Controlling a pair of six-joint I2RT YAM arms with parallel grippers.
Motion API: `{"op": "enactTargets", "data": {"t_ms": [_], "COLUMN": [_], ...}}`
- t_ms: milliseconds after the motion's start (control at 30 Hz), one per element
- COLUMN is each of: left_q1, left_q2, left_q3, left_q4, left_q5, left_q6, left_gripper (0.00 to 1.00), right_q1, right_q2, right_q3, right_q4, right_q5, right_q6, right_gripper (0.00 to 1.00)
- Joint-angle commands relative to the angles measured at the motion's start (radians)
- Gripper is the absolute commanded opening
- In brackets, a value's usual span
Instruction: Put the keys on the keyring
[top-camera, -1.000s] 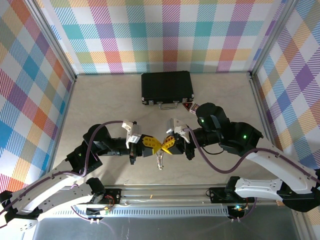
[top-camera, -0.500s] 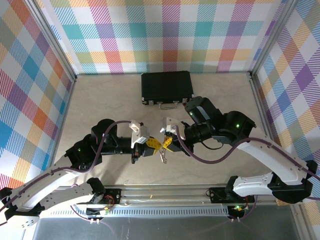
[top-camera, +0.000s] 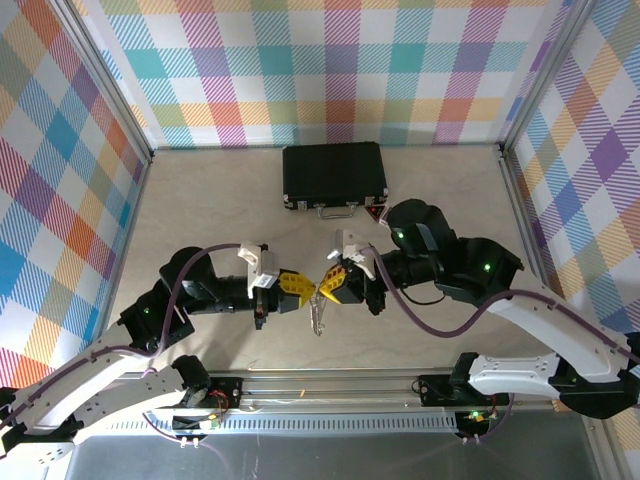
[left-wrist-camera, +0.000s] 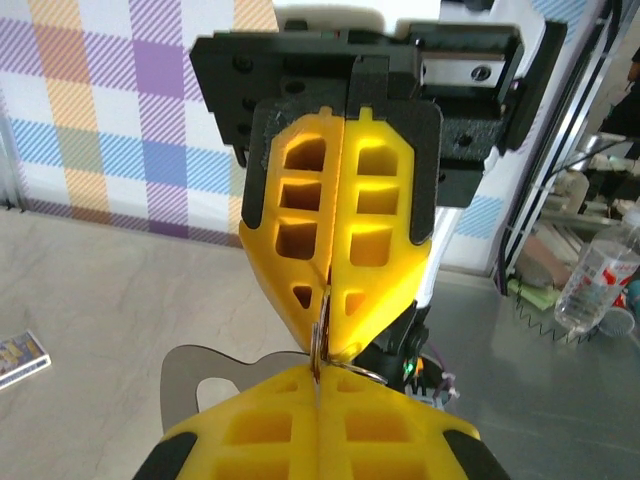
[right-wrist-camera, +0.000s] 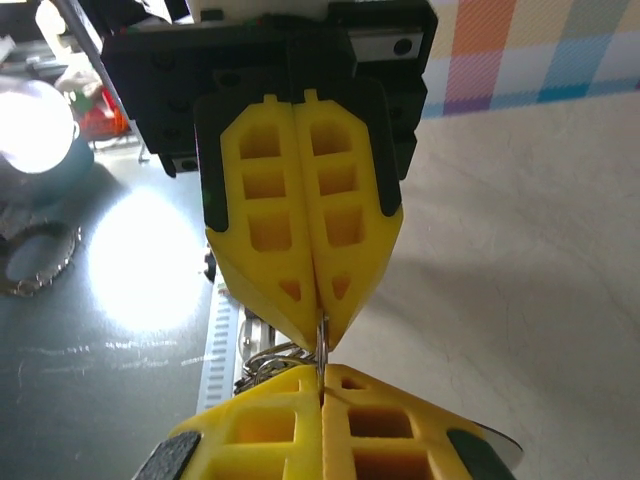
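Observation:
Over the near middle of the table my left gripper (top-camera: 308, 291) and right gripper (top-camera: 322, 289) meet tip to tip, both shut. A thin silvery keyring (left-wrist-camera: 322, 335) stands edge-on, pinched in both pairs of yellow fingertips. It shows as a vertical sliver (right-wrist-camera: 322, 348) in the right wrist view, between my right gripper (right-wrist-camera: 322, 374) and the left one opposite. A small silvery bundle (top-camera: 318, 318) hangs below the tips, with wire loops (right-wrist-camera: 265, 358) beside them. I cannot tell the keys apart from that bundle. My left gripper (left-wrist-camera: 320, 372) is at the bottom of its own view.
A black case (top-camera: 334, 175) lies at the back centre, with a small red-marked card (top-camera: 378, 212) by its right corner. Plaid walls close three sides. A metal rail (top-camera: 320, 385) runs along the near edge. Another small card (left-wrist-camera: 20, 355) lies on the table.
Half a second ago both arms were leaning further in over the middle; they have drawn back to about where they were a second ago. The tips have stayed joined on the ring.

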Motion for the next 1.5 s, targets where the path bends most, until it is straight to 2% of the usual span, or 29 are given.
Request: {"op": "enactTargets", "data": {"t_ms": [0,133,333,400,567,700,733,867,1000,1233,1467], "left_q1": [-0.003,-0.004,-0.003,-0.004,-0.003,-0.003,-0.003,-0.003,-0.003,-0.003,-0.004], "left_q2": [-0.021,-0.006,-0.012,-0.012,-0.019,-0.022,-0.021,-0.020,0.010,0.039,0.094], "left_q3": [0.006,0.020,-0.014,-0.020,-0.022,-0.006,0.008,0.080,0.147,0.159,0.156], "left_q4": [0.137,0.156,0.240,0.257,0.241,0.145,0.102,-0.086,-0.243,-0.226,-0.159], "left_q5": [0.036,0.065,0.086,0.093,0.093,0.062,0.054,0.000,-0.046,-0.058,-0.030], "left_q6": [-0.030,-0.046,-0.083,-0.095,-0.092,-0.047,-0.030,0.068,0.142,0.143,0.130], "left_gripper": [0.00,0.00,0.00,0.00,0.00,0.00,0.00,0.22,0.24,0.25,0.26], "right_q1": [0.004,0.004,0.004,0.004,0.004,0.004,0.004,0.004,0.004,0.024,0.034], "right_q2": [-0.053,-0.078,-0.078,-0.086,-0.093,-0.083,-0.076,-0.018,0.039,0.115,0.123], "right_q3": [-0.072,-0.105,-0.106,-0.113,-0.108,-0.070,-0.052,0.069,0.169,0.261,0.245], "right_q4": [0.189,0.224,0.224,0.238,0.230,0.152,0.116,-0.099,-0.256,-0.387,-0.366], "right_q5": [-0.025,-0.003,-0.006,-0.008,-0.010,0.001,0.009,0.081,0.141,0.180,0.161], "right_q6": [0.092,0.131,0.152,0.155,0.140,0.110,0.063,-0.041,-0.122,-0.194,-0.191], "right_gripper": [0.06,0.16,0.20,0.19,0.01,0.00,0.00,0.00,0.00,0.00,0.00]}}
